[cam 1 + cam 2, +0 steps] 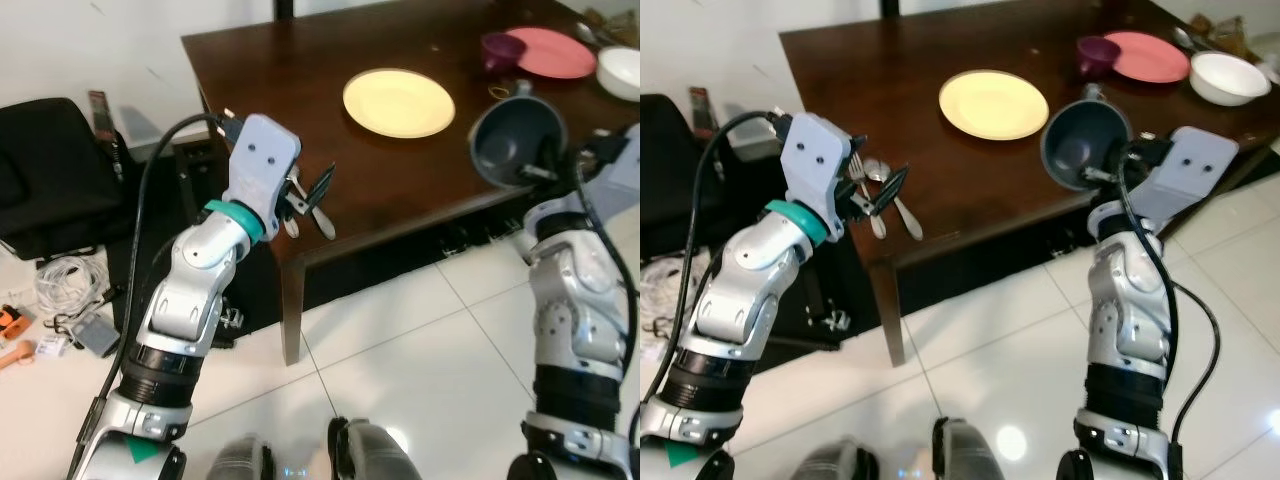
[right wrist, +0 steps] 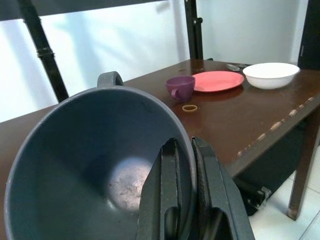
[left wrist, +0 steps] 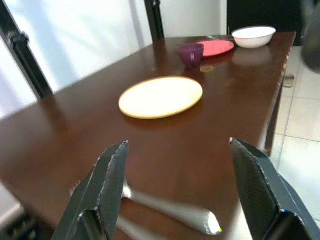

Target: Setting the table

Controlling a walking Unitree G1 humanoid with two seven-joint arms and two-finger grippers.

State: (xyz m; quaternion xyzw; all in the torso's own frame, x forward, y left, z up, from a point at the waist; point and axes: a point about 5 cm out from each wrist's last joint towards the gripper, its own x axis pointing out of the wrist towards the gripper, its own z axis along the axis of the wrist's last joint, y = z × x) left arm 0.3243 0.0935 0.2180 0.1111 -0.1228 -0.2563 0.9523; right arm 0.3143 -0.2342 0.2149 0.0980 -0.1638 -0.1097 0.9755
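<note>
Dark wood table [image 1: 300, 70] over white tiles; right jaws clamp grey cup [image 1: 510, 140], left wide.

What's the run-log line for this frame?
left gripper: open over metal cutlery at table corner | right gripper: shut on dark grey cup | round yellow plate: on table

A dark wooden table [image 1: 300, 70] stands on glossy white floor tiles [image 1: 420, 370] by a pale wall [image 2: 125, 40].

bare tabletop [image 1: 300, 90] lies open around the yellow plate [image 1: 398, 102]; dishes [image 1: 550, 52] crowd the far corner
</note>
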